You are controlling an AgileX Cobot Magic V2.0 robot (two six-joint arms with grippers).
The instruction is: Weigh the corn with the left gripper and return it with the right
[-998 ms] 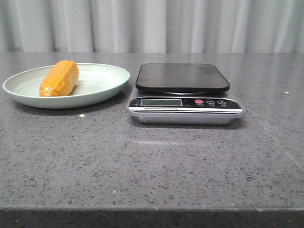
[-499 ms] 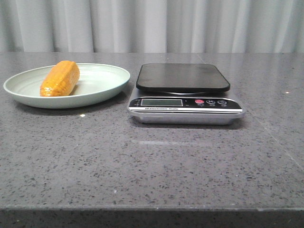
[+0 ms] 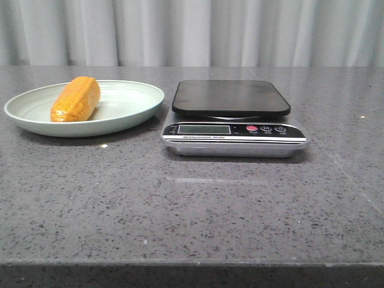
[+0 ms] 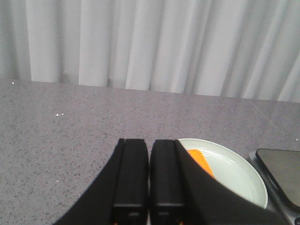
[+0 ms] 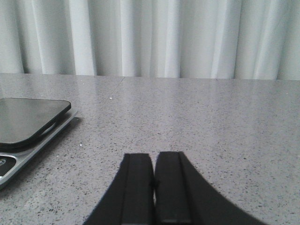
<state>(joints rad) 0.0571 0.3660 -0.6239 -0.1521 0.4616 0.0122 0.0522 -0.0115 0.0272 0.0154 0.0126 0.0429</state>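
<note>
both end effectors, left end effector (image 4: 149, 176) and right end effector (image 5: 153, 187), are closed on nothing. corn (image 3: 75, 99) lies on the plate (image 3: 129, 117) near its left rim, beside the scale (image 3: 233, 117); the bench (image 3: 192, 210) stretches bare to its front edge.

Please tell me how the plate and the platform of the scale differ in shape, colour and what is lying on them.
The plate is round and pale green, while the scale's platform is a dark, glossy rectangle with rounded corners. The plate is a shallow dish with a raised rim; the platform is flat. The plate carries the corn, lying on its side; the platform carries nothing. Both sit side by side on the grey speckled table, plate on the left.
</note>
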